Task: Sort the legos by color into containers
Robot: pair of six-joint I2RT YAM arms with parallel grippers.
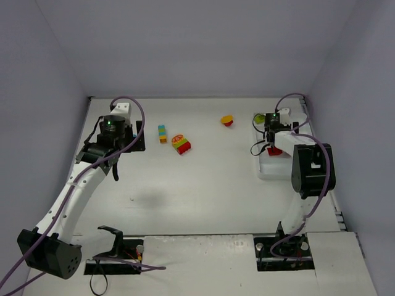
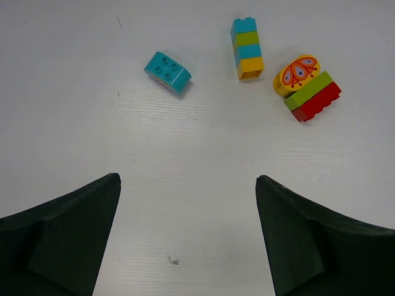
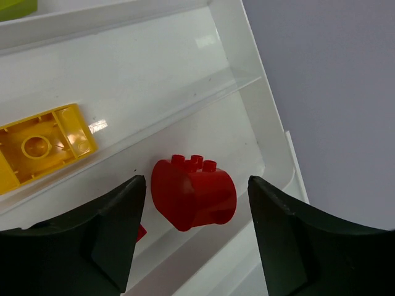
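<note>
Cyan brick (image 2: 168, 72), one, lies loose on the table (image 2: 185, 142) ahead of the left end effector (image 2: 187, 179), which hangs wide and empty. Beside it are two multicolour stacks, one cyan-topped (image 2: 247, 48) and one of yellow, green and red (image 2: 307, 89), then a single yellow-and-red piece (image 1: 228, 120). Rightward, the right end effector (image 3: 196, 179) straddles one red brick (image 3: 194, 194) lying in the tray (image 3: 154, 49), jaws apart and clear of it. One yellow brick (image 3: 43, 145) sits in the next compartment. I'd say the red brick is delivered; next, lift clear and fetch another.

Top camera overlooks the table (image 1: 210, 191) from behind; wrist cameras look closely down on table and tray (image 3: 154, 55).
</note>
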